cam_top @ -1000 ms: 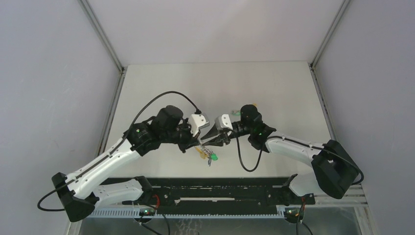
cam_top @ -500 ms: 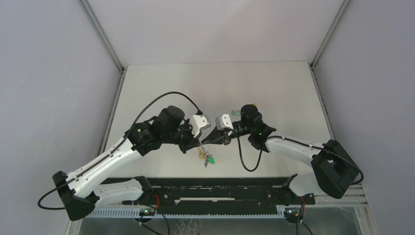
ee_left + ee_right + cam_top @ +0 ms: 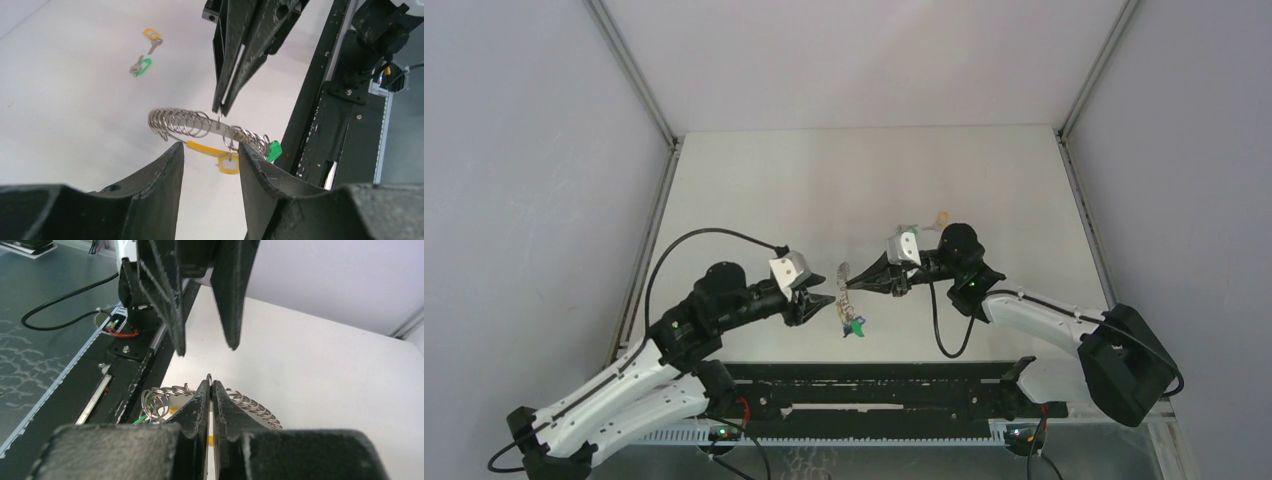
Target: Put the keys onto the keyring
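The pale worktop (image 3: 754, 190) lies between grey walls, and a black rail (image 3: 874, 395) runs along its near edge. The left arm (image 3: 619, 378) reaches in from the near left corner and the right arm (image 3: 1034, 312) from the near right corner. They point at each other and meet close to the near edge, about midway between the left and right edges. The left claw (image 3: 828, 299) stands open with its two fingers well parted and has hold of nothing. Its tips stop just short of the keyring (image 3: 184, 122) without touching it. The right claw (image 3: 849, 287) is closed tight, its tips pressed together on a thin wire loop that sits on the keyring, so the keyring hangs from it between the two claws. The keyring is a curved band strung with a row of silver coils, with a yellow strip along part of it. A yellow tag (image 3: 228, 165) and a green tag (image 3: 273, 150) dangle from it on the side toward the near edge. Whether its lowest part touches the worktop I cannot tell. Two loose keys lie flat farther out, right of the middle of the worktop and just beyond the right arm's wrist. These are the green key (image 3: 142, 66) and, a little nearer the far right corner, the orange key (image 3: 152, 36), close together but apart.
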You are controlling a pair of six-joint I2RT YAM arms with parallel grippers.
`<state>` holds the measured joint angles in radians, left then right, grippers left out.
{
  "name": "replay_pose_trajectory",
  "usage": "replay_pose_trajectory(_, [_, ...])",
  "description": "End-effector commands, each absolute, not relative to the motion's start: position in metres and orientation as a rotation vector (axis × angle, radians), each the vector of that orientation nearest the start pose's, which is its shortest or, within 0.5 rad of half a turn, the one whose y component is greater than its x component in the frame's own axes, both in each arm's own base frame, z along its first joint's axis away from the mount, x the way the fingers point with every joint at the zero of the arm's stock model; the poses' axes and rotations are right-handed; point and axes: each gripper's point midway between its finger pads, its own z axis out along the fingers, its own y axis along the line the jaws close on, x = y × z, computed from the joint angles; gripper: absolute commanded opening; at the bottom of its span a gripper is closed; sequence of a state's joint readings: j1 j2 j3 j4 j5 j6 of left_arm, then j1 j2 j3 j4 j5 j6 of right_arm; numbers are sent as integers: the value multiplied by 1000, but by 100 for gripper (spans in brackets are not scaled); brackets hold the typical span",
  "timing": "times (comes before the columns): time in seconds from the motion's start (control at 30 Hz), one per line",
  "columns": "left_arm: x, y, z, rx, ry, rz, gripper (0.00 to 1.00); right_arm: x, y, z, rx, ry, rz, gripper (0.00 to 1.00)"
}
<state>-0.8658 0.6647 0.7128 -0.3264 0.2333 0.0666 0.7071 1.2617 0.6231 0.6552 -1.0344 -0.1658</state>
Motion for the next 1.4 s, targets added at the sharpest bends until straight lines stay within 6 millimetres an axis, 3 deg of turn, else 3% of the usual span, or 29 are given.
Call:
replay_pose_trajectory(0.0, [153, -250, 276, 878, 1389, -873, 50, 169, 330, 269, -1296, 874, 1161, 0])
replay_pose_trajectory(0.43, [163, -261, 271, 870, 1264, -855, 52, 161, 321, 282, -1262, 815, 1152, 0])
replay_pose_trajectory(0.9, [150, -271, 272, 944, 1158, -912, 35, 155, 318, 285, -1276, 788, 1154, 0])
replay_pose_trajectory(1.37, [153, -274, 263, 957, 1214, -912, 24, 154, 317, 287, -1280, 775, 1151, 0])
